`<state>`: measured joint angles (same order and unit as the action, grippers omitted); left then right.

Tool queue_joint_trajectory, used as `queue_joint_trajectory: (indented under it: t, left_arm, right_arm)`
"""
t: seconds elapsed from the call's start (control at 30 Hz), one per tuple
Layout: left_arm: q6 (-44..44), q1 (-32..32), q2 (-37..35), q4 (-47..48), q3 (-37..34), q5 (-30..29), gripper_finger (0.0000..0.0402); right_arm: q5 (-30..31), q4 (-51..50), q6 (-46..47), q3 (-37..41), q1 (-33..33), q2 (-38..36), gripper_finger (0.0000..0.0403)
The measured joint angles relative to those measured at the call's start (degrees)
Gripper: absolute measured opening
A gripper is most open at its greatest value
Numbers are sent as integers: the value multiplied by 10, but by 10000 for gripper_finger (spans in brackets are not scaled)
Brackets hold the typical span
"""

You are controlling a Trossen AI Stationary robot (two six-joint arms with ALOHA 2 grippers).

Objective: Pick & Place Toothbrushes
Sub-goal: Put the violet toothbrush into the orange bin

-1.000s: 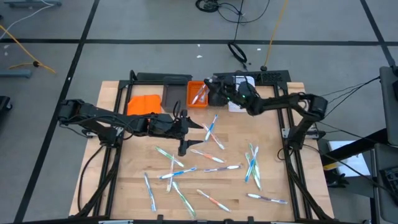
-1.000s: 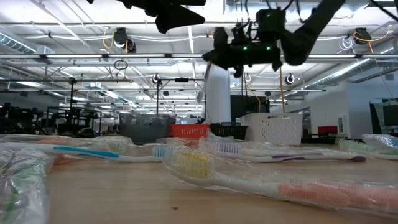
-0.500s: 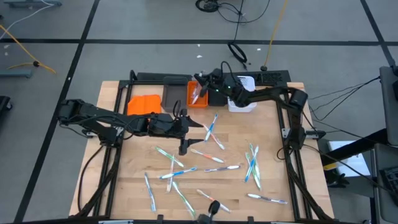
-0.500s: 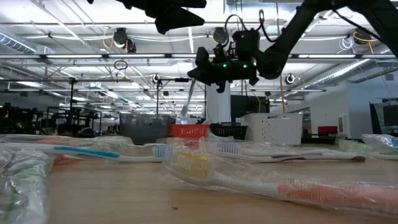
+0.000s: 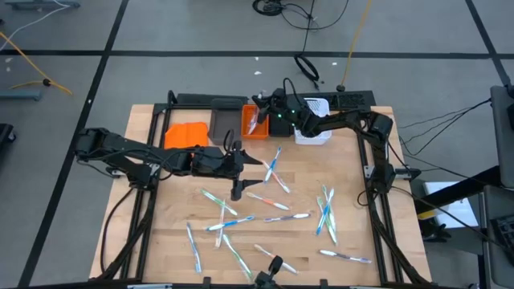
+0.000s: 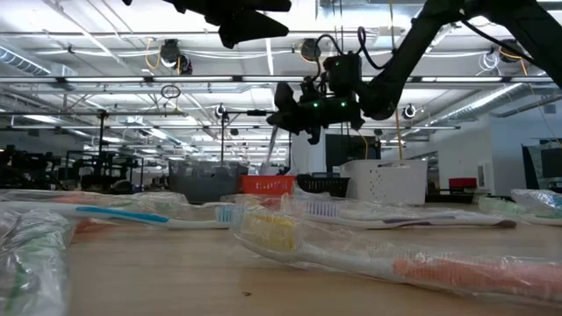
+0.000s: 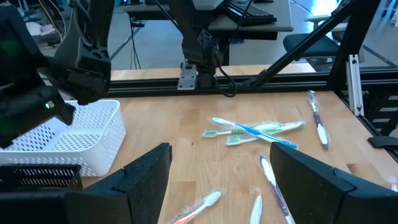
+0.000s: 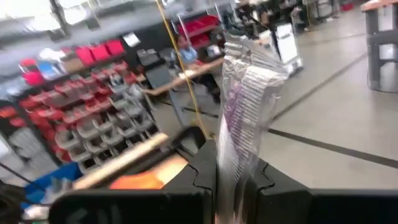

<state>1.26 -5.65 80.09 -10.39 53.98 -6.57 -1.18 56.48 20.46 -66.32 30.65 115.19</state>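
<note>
Several wrapped toothbrushes [image 5: 269, 210] lie scattered on the wooden table [image 5: 345, 185]; a cluster [image 7: 252, 129] also shows in the left wrist view. My right gripper [image 5: 262, 112] reaches in from the right over the orange bin [image 5: 255, 127] at the far edge, shut on one wrapped toothbrush [image 6: 268, 149]. My left gripper [image 5: 241, 167] hovers open above the table's middle, with nothing between its fingers [image 7: 148, 177]. My right gripper pinches the toothbrush's wrapper [image 8: 239, 134] between its two fingers, coming about level from the table's right side. The brush is lifted clear and slants down from the fingers. Its lower end [image 6: 262, 167] is just above the orange bin's rim.
Along the far edge stand a dark bin [image 5: 226, 125], the orange bin and a white mesh basket [image 5: 313, 130]. An orange flat piece [image 5: 186, 135] lies at the far left. A black frame [image 5: 376, 185] borders the table.
My right gripper has moved toward the table's left edge and down, from beside the white basket to over the orange bin, rolling a little. The toothbrush has gone with it, still slanted, and sits lower.
</note>
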Motion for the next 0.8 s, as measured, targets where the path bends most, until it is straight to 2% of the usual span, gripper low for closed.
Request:
queue_joint_trajectory:
  t: [0.8]
  left_arm:
    - [-3,0,0,-2,0,0,273]
  right_arm:
    - [43,-19,15,1,-14,0,13]
